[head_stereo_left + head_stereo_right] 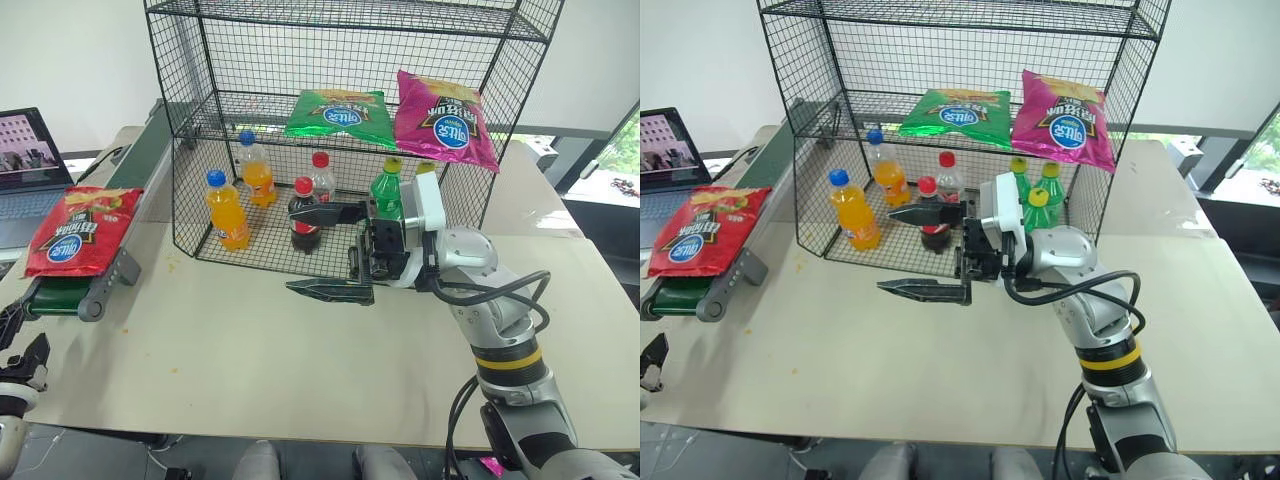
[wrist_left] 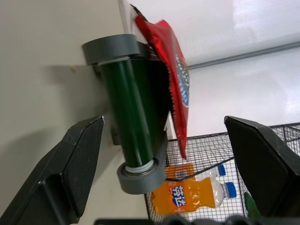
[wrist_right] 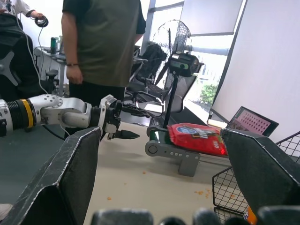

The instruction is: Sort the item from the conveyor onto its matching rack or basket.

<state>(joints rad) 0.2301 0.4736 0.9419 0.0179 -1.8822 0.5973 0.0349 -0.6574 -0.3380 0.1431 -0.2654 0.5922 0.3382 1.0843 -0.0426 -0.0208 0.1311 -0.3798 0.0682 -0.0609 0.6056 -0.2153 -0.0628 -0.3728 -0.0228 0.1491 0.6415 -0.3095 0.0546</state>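
Approach step: my left end effector (image 3: 123, 123) spread wide, empty, near the dark-green conveyor belt's (image 2: 129, 110) end at the desk's left edge. Next: close on the flat shiny red chip bag (image 1: 80, 229).

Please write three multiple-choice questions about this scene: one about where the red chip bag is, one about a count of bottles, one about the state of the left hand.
1. Where does the red chip bag lie?
A. on the conveyor
B. on the rack
C. on the laptop

2. How many orange soda bottles stand in the rack?
A. one
B. two
C. four

3. How are the fingers of the left hand?
A. shut on the bag
B. shut, empty
C. open, empty

Answers: 1 A, the bag rests on the belt's near end. 2 B, two orange bottles with blue caps. 3 C, its fingers stand apart short of the conveyor.
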